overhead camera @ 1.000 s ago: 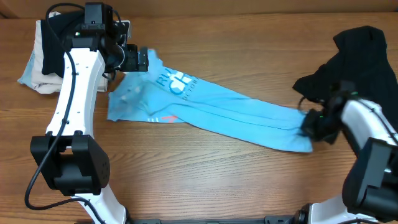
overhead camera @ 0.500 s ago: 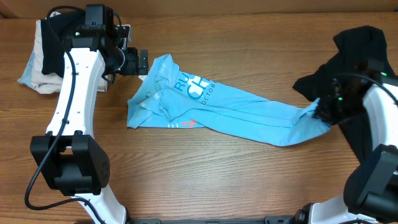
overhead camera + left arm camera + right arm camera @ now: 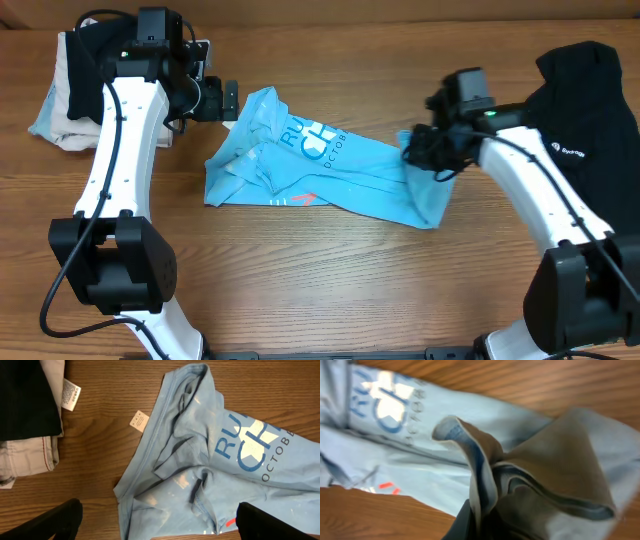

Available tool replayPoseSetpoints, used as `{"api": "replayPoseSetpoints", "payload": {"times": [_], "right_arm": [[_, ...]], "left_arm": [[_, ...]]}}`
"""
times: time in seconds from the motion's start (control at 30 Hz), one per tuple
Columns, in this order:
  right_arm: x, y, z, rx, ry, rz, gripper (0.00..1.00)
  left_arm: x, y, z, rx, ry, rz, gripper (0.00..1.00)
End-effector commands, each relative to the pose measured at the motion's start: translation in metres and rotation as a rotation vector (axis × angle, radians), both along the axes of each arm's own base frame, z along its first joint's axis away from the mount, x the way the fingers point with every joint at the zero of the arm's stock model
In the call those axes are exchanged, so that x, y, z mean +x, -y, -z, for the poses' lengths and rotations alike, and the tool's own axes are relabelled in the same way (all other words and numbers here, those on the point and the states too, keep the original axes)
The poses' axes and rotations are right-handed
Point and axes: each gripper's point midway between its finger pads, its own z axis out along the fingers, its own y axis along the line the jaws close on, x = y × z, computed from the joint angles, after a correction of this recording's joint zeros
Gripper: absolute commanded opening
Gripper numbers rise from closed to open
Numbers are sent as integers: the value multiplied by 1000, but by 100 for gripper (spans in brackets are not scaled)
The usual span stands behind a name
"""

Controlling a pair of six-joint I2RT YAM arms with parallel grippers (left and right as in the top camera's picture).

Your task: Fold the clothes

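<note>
The light blue T-shirt [image 3: 320, 165] lies crumpled across the middle of the table, its lettering facing up. My right gripper [image 3: 420, 152] is shut on the shirt's right end and holds it lifted and doubled back over the shirt. In the right wrist view that bunched blue cloth [image 3: 485, 470] rises out of my right gripper [image 3: 487, 522] and hides the fingertips. My left gripper [image 3: 228, 100] stands open just left of the shirt's collar end, holding nothing. The left wrist view has its fingers [image 3: 52, 521] wide apart above the blue shirt [image 3: 210, 470]. A black garment [image 3: 585, 95] lies heaped at the far right.
A stack of folded clothes [image 3: 65, 95], black over cream, sits at the back left, also seen in the left wrist view as folded clothes [image 3: 25, 405]. A small white tag [image 3: 138, 421] lies on the wood beside the shirt. Bare wood runs along the table's front.
The shirt first slid right, away from my left gripper. Then my right gripper swung left and up with the shirt's right end, doubling it back. The left arm stayed put.
</note>
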Motion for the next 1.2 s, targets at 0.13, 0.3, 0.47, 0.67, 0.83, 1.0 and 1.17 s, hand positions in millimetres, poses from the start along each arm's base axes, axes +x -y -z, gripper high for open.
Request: {"api": "replayPoseSetpoints", "payload": {"times": [0.13, 0.3, 0.47, 0.67, 0.83, 1.0, 1.17], "right_arm": [[10, -54, 15, 16, 14, 14, 47], [15, -64, 9, 41, 33, -1, 100], [19, -48, -15, 38, 29, 24, 100], [23, -36, -17, 7, 55, -38, 93], [24, -36, 7, -42, 94, -136, 73], [18, -33, 35, -71, 74, -202, 61], [18, -35, 49, -81, 66, -256, 61]], "left_arm": [[3, 0, -9, 10, 27, 22, 100], [2, 0, -9, 10, 24, 22, 100], [-2, 6, -5, -3, 15, 85, 100], [-8, 9, 12, -12, -31, 112, 100], [-6, 9, 21, -17, -48, 112, 100], [-4, 9, 21, -15, -40, 114, 100], [-2, 10, 20, -9, -26, 134, 100]]}}
